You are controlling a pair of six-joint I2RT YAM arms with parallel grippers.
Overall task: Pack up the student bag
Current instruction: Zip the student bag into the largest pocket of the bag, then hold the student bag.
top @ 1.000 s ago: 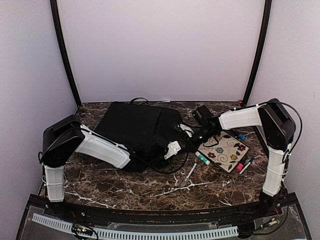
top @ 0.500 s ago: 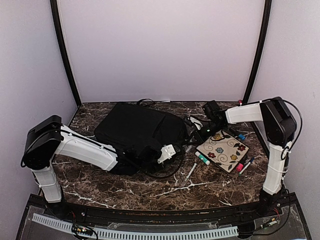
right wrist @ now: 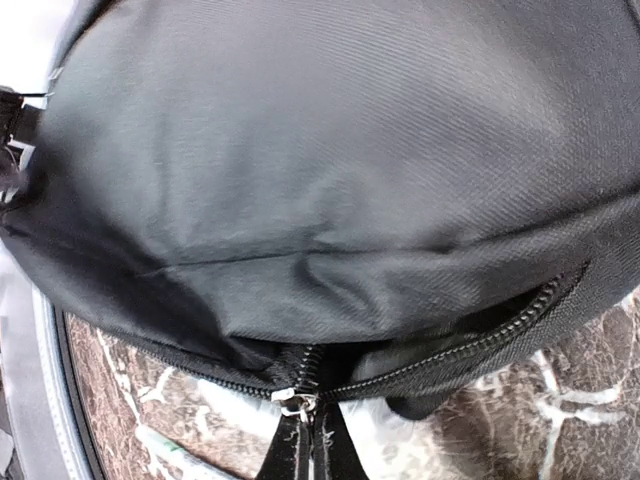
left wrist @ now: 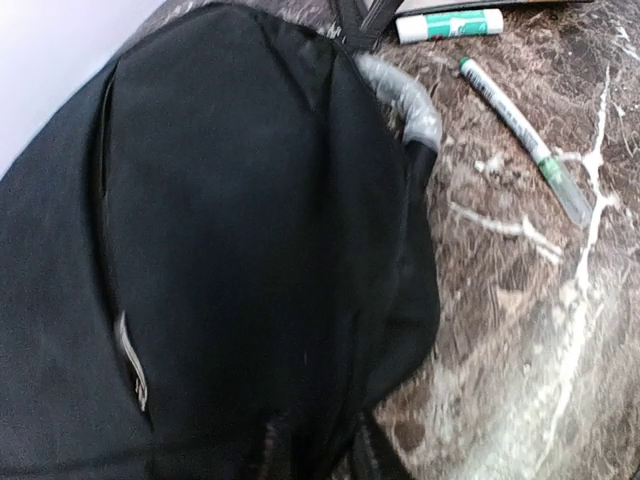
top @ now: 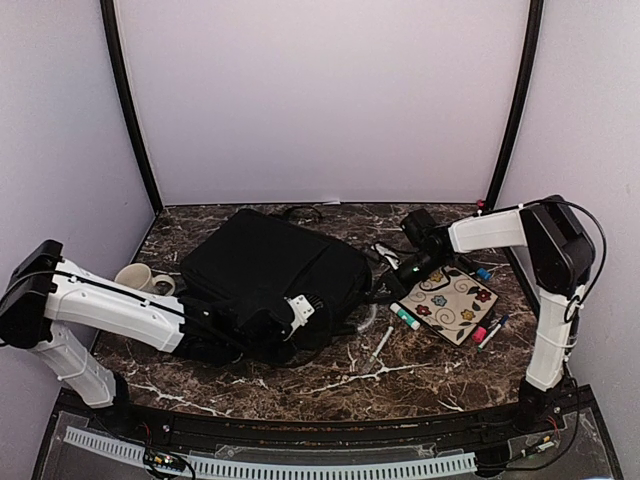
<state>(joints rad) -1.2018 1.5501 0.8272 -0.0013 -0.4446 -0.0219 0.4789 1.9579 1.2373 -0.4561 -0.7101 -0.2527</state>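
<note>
Shifted left: student bag (top: 265, 270), now middle-left of bench (top: 400, 375), mug (top: 130, 277) beside left edge. Left fingers (left wrist: 372, 460) at near edge, grip unclear. Right fingers (right wrist: 335, 455) clamped on zipper pull (right wrist: 295, 402).

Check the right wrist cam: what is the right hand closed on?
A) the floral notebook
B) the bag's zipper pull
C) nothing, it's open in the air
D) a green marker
B: the right wrist view shows the right hand pinched shut on the zipper pull, right at the silver slider on the black bag, whose zipper gapes partly open beside it.
</note>
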